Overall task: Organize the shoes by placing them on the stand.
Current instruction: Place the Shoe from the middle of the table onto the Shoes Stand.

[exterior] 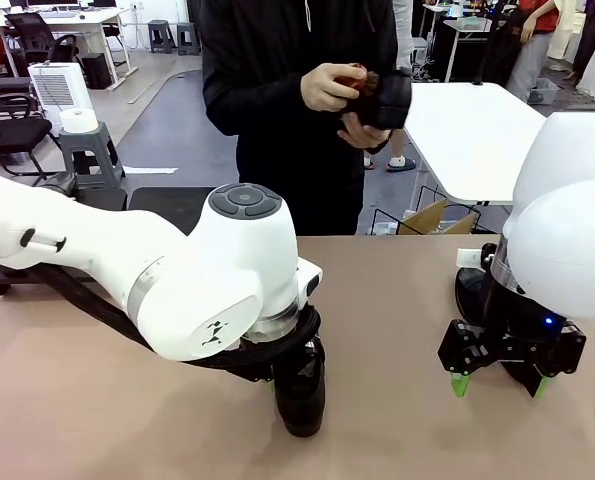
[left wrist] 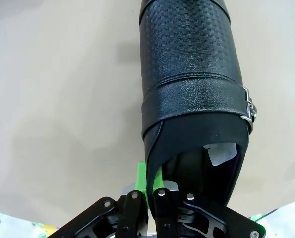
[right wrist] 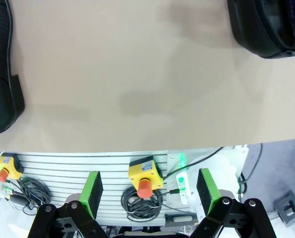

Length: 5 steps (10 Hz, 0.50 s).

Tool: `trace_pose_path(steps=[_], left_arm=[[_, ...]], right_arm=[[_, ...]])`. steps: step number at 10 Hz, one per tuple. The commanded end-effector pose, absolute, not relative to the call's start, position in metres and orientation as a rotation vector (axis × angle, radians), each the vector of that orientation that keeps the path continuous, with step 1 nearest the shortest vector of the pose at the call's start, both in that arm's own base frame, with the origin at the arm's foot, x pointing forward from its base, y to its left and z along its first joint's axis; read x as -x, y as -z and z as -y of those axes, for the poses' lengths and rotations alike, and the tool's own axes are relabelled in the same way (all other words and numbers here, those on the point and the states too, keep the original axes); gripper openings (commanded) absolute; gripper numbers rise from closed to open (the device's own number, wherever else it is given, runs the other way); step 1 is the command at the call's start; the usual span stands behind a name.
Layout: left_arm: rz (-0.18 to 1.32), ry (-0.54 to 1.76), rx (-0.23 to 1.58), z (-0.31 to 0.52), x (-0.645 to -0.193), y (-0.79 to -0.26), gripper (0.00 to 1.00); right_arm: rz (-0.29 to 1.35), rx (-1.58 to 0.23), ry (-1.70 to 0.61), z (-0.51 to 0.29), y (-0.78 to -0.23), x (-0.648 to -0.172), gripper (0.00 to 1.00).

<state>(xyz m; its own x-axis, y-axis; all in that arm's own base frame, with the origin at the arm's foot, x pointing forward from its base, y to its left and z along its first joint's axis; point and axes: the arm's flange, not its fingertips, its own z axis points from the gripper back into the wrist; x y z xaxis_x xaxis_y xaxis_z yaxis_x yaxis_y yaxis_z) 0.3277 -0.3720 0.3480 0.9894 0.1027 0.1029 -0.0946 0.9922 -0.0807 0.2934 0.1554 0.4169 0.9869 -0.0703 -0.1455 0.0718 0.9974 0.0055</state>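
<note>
The black shoe has dotted embossing over its front, a smoother grained strap, a silver buckle and a pale insole. The desk under the shoe is plain beige. The left claw and right claw are black with green pads.

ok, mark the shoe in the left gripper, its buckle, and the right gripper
shoe (left wrist: pixel 192 74), left wrist view, embossed upper.
buckle (left wrist: pixel 249 110), left wrist view, metal frame.
right gripper (right wrist: pixel 149 182), right wrist view, midway between green pads.
</note>
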Motion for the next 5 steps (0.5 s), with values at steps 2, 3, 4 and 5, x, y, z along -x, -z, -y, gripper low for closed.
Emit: trace_pose_path(steps=[2, 3, 4, 5], left_arm=[[0.065, -0.11, 0.041, 0.369, -0.326, -0.355, 0.0], [0.066, -0.098, 0.062, 0.359, -0.319, -0.372, 0.0], [0.091, -0.078, 0.068, 0.345, -0.311, -0.393, 0.0], [0.138, -0.06, 0.089, 0.324, -0.307, -0.418, 0.0]], right_arm=[[-0.139, -0.019, 0.073, -0.156, -0.418, -0.298, 1.0], [-0.139, -0.019, 0.073, -0.156, -0.418, -0.298, 1.0], [-0.139, -0.019, 0.073, -0.156, -0.418, -0.298, 1.0], [-0.139, -0.019, 0.073, -0.156, -0.418, -0.298, 1.0]])
